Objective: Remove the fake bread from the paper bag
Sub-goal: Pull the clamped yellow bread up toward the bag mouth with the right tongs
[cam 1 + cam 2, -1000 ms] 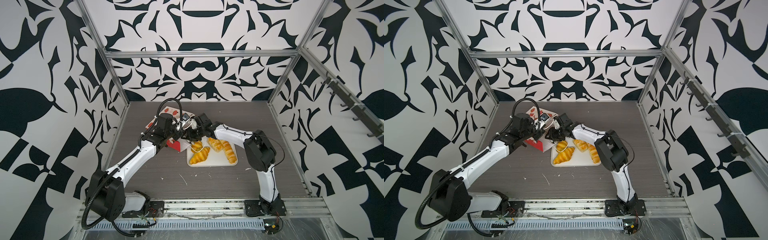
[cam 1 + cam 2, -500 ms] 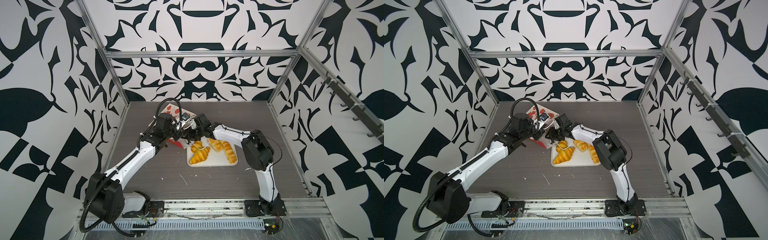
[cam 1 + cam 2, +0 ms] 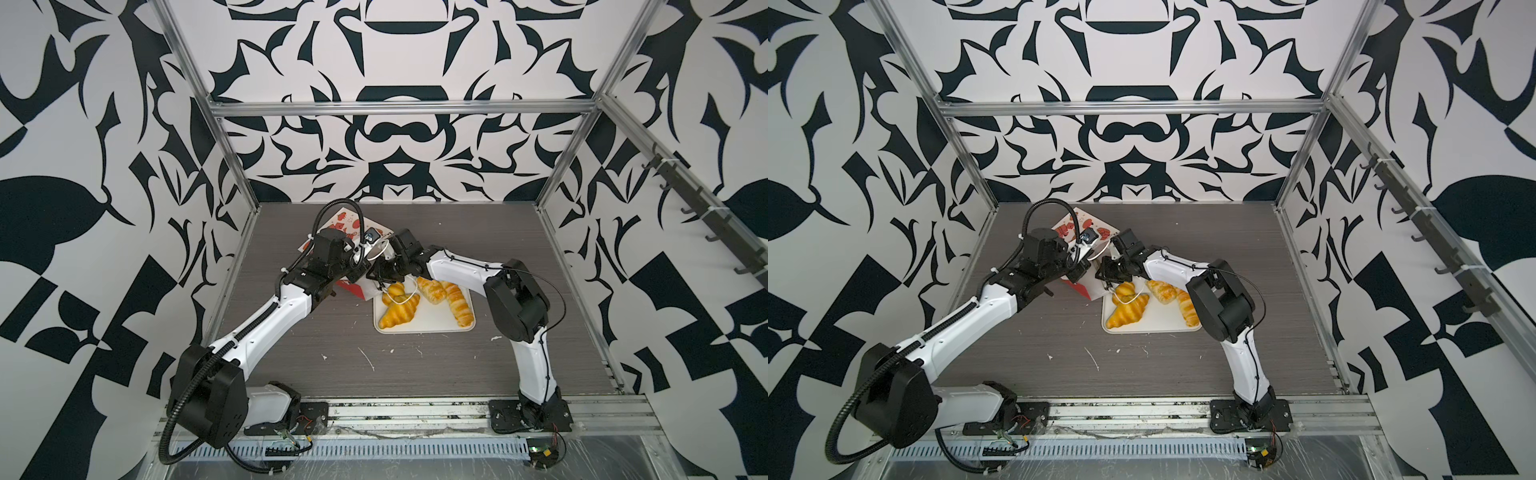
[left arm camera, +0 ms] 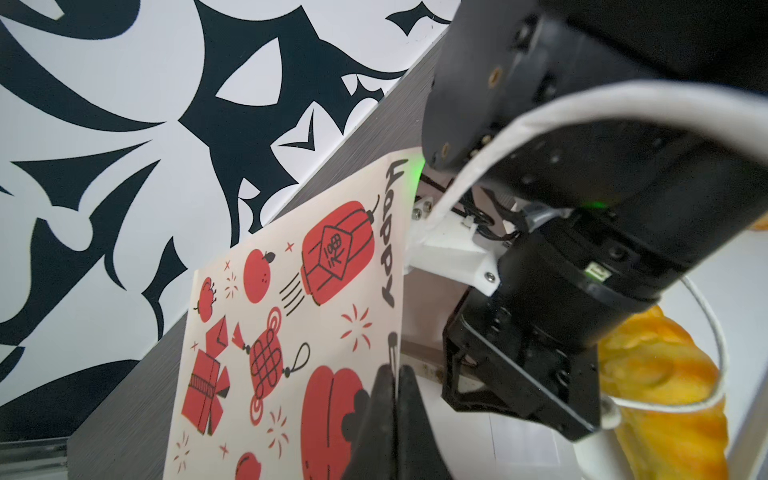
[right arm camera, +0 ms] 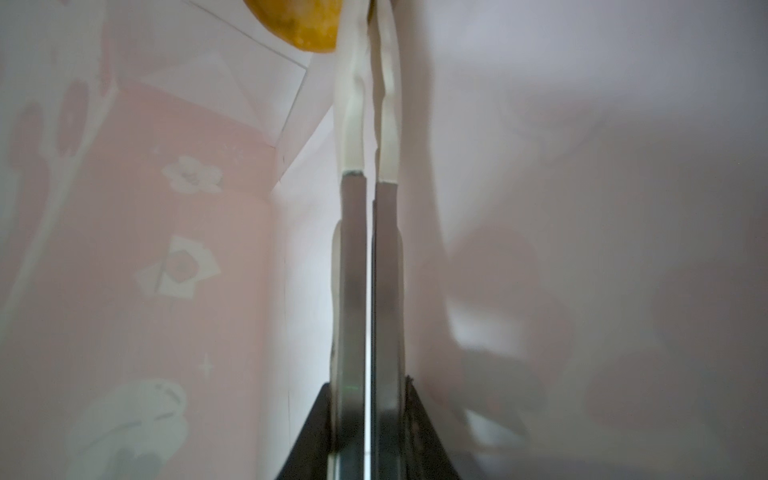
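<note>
The paper bag (image 3: pixel 351 220) (image 3: pixel 1086 222) hangs tilted beside the tray. My left gripper (image 4: pixel 395 372) (image 3: pixel 362 269) is shut on its printed paper edge (image 4: pixel 291 316). My right gripper (image 5: pixel 369 50) reaches deep inside the bag, so its fingers are hidden in both top views, where only its black body (image 3: pixel 390 270) shows. Its long white-tipped fingers (image 5: pixel 353 124) are shut. One piece of fake bread (image 5: pixel 299 25) lies right beside the tips at the bag's bottom; I cannot tell whether it is pinched. Several more bread pieces (image 3: pixel 399 316) (image 3: pixel 1127 313) lie on the tray.
The white tray (image 3: pixel 432 324) (image 3: pixel 1158 322) sits at mid-table, touching the bag's red lower part (image 3: pixel 351 287). One white string handle (image 3: pixel 409 293) drapes over the bread on the tray. Another (image 4: pixel 540 112) crosses my right arm. Patterned walls close in the table.
The right gripper's fingers have come together inside the bag. The left gripper and the held bag edge have hardly moved.
</note>
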